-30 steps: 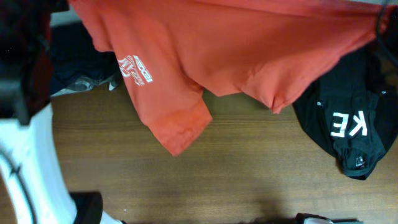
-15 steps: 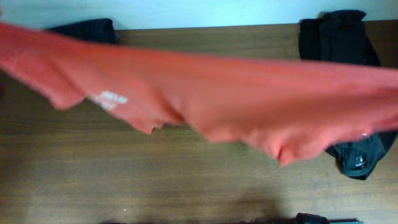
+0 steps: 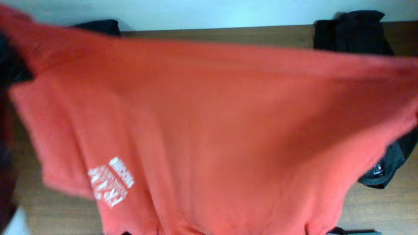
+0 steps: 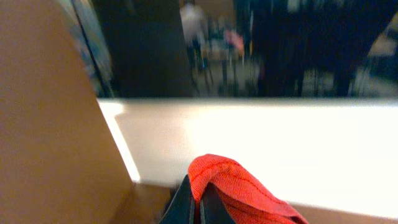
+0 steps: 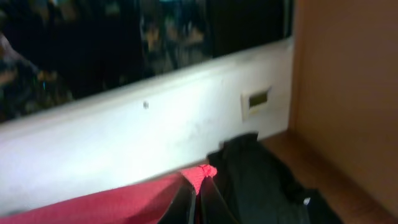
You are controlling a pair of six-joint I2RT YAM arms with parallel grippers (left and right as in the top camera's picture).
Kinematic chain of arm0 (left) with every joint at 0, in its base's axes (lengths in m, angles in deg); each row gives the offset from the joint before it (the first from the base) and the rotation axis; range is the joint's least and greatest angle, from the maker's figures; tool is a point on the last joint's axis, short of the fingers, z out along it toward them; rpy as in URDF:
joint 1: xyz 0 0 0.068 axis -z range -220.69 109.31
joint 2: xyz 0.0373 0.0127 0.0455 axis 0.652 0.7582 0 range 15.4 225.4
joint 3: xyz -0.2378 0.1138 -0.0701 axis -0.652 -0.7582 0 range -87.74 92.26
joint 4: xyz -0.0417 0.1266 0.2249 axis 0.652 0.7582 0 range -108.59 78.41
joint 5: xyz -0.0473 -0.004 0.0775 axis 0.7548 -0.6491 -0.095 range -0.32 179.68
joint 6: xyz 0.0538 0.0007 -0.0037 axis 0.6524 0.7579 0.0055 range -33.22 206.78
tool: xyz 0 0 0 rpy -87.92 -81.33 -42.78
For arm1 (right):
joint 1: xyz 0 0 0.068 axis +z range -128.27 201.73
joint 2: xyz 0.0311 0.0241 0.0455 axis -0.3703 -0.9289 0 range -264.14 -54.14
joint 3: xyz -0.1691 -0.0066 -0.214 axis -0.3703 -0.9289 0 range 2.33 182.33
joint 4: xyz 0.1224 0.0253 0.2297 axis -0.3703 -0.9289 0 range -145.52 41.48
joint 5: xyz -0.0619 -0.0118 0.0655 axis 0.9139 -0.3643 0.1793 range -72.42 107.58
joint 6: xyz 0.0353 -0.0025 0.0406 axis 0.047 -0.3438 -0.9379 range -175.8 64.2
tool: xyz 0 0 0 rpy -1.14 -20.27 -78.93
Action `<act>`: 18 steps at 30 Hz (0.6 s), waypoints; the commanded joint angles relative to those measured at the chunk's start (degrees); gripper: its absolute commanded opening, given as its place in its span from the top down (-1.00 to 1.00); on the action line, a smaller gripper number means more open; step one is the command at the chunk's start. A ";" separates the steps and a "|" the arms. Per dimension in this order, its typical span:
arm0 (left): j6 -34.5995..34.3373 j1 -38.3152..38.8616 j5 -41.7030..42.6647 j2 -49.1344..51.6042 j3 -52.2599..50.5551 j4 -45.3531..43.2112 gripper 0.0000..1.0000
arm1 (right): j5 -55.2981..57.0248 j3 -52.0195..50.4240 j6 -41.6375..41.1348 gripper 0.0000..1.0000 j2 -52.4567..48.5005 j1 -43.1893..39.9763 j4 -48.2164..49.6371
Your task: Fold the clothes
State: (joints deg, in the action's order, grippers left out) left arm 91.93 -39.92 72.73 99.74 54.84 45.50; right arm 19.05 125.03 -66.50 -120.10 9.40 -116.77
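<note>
I see the left gripper (image 4: 198, 204) and the right gripper (image 5: 198, 200) each pinching the red-orange T-shirt (image 3: 228, 130), which fills the overhead frame.

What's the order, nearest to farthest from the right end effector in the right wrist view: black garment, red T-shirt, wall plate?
1. red T-shirt, gripped in the right end effector.
2. black garment, just right of it.
3. wall plate, farther back, upper right.

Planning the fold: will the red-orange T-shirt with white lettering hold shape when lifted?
Probably floppy: the red-orange T-shirt drapes loosely between the grips. Likely light: small pinches in the left gripper and right gripper seem to carry it.
</note>
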 commanded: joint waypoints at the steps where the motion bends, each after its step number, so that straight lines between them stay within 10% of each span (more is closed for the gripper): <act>1: 0.02 -0.68 -2.80 6.54 -2.49 0.04 0.99 | -1.60 -0.26 1.53 0.92 -7.04 -0.81 -0.42; 18: -2.99 -0.68 -0.50 40.76 -2.67 -5.62 0.99 | -6.01 -0.26 2.34 0.92 -52.13 2.38 10.86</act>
State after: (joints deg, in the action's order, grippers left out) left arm 89.90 -39.74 73.81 135.28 51.85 42.14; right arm 10.48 124.70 -64.64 -166.19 11.32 -109.42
